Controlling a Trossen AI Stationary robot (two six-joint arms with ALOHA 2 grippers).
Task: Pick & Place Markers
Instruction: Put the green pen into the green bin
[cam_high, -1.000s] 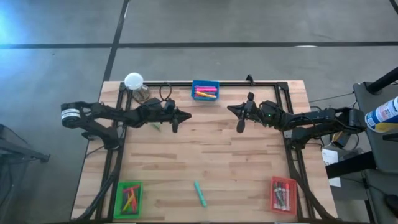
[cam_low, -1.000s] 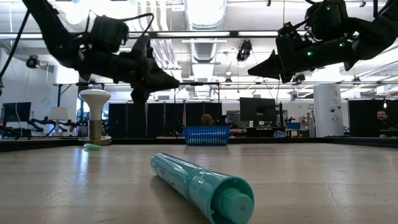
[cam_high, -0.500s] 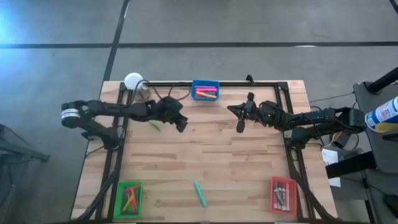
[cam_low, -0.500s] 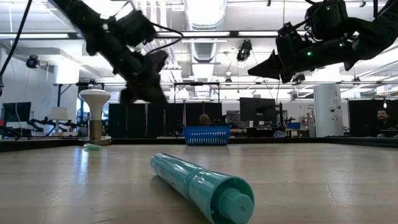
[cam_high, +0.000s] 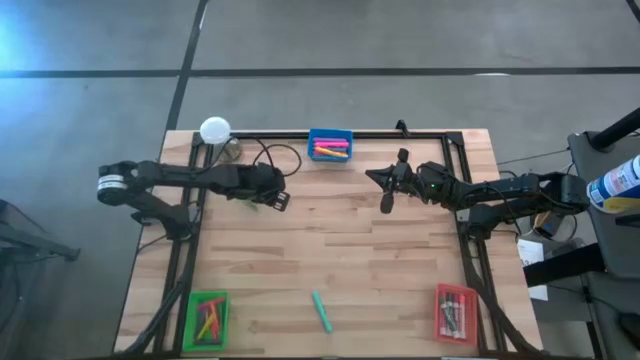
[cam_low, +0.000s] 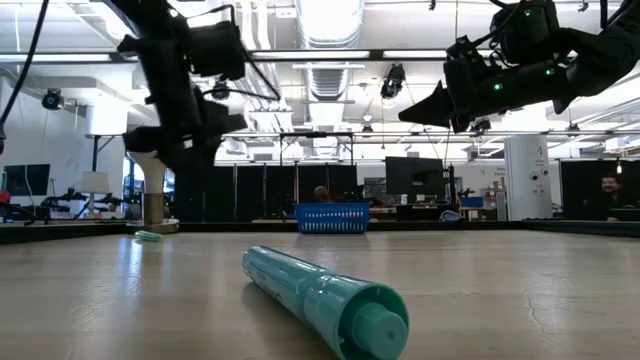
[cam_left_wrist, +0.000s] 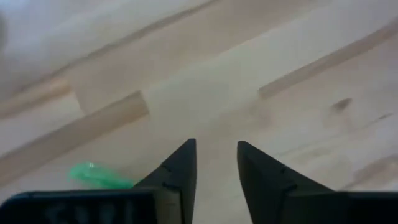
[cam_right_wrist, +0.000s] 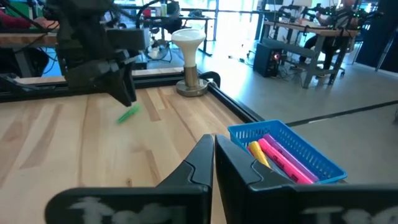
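since a second ago, left gripper (cam_high: 279, 200) has dropped toward the small green marker (cam_high: 248, 202), fingers slightly apart, empty. right gripper (cam_high: 386, 203) pressed together, hovering. teal marker (cam_high: 320, 311) lies near-lengthwise at front edge.

Your two arms are dark, nearly black, built of slim jointed links. The left arm (cam_high: 190, 180) has at its rear elbow a pale grey-and-white banded cylinder, and a thin black cable loops off it near the wrist. The right arm (cam_high: 480, 190) shows small green lights on its wrist housing. Each gripper carries two dark, wedge-shaped fingers (cam_left_wrist: 177, 174) tapering to points, with a blocky black body behind them.
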